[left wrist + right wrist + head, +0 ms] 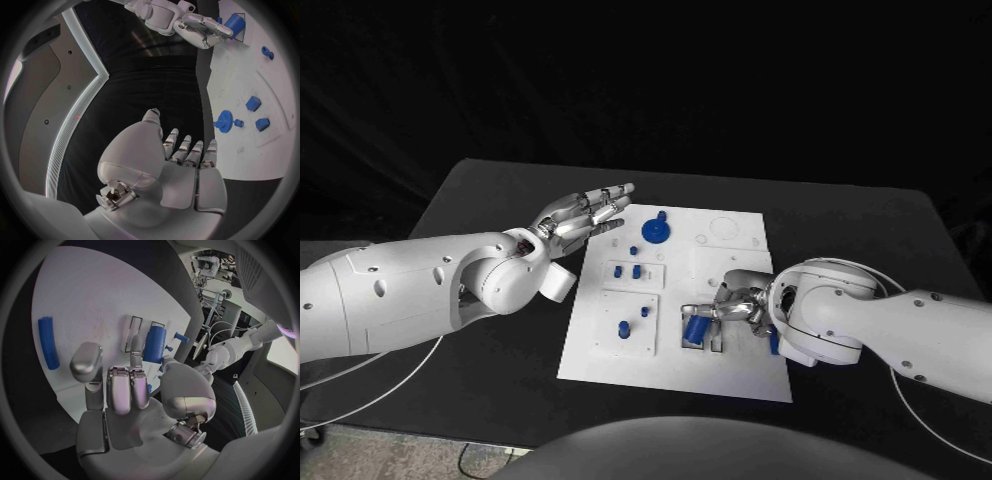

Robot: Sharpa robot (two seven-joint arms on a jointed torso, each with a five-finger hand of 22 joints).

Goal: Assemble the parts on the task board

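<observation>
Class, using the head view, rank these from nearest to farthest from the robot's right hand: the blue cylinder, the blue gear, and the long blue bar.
1. Blue cylinder: at the fingers of the right hand.
2. Long blue bar: just beside the wrist, at the board's right edge.
3. Blue gear: at the board's far end, towards the left hand.

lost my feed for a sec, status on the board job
Left robot hand open, off the task board's far-left corner. Right robot hand touching blue cylinder at its slot. Nothing in the way.
</observation>
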